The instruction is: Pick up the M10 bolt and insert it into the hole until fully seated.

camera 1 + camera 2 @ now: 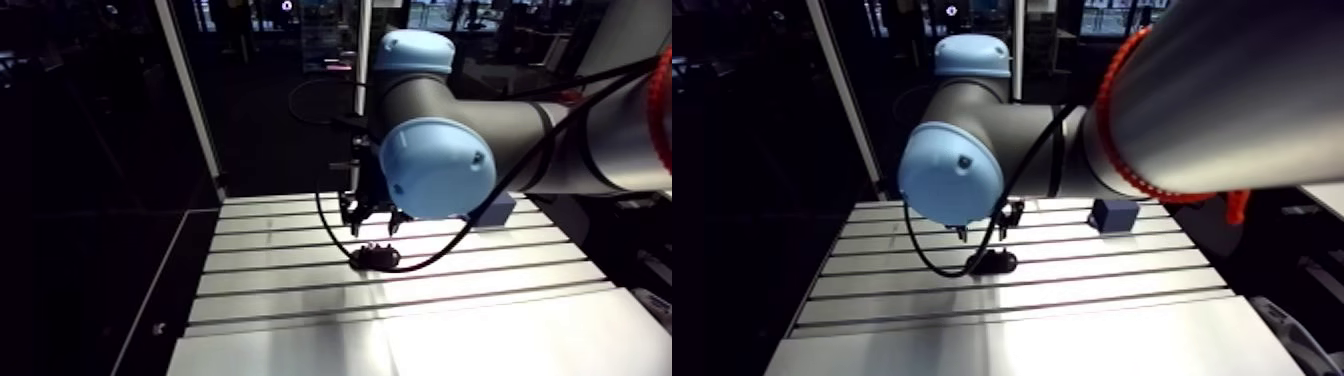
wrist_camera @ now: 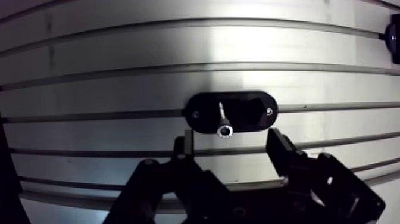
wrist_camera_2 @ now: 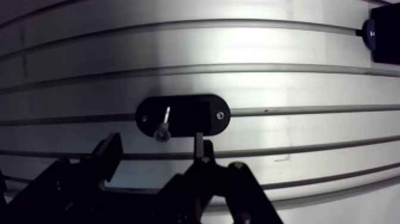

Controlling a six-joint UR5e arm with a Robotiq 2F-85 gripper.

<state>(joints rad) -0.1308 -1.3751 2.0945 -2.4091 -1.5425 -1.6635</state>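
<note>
— Silver-grey metal M10 bolt [image 2: 223, 122] with a round head: where is it, and does anything hold it?

— It stands upright in the flat black oval mount [image 2: 250, 113], which lies on the slotted aluminium table [image 2: 119, 53]. Its head points up toward the wrist camera, and a part of the thin shank shows under the head. Nothing holds it.

— And the black two-finger gripper [image 2: 231, 142]?

— It hangs just above the mount. The fingers [image 2: 284, 149] are spread wide, one on each side of the bolt. They touch neither the bolt nor the mount (as far as the wrist view shows). It carries nothing.

— So how far along is the task?

— I judge it is at the beginning. The pick-up is not yet done, so the insertion and the seating are left too. I cannot tell if the place where the bolt stands is only a holder or the target hole itself. The bare shank suggests it is not fully seated in any case. Beside the bolt the mount has a darker recess, maybe the hole, but it is too dim to be sure.

— Please count the things.

— One bolt. One oval mount with two small screws (one near each end). One dark blue block [image 1: 1114, 214], well apart at the far side of the table. One gripper with two fingers.
</note>
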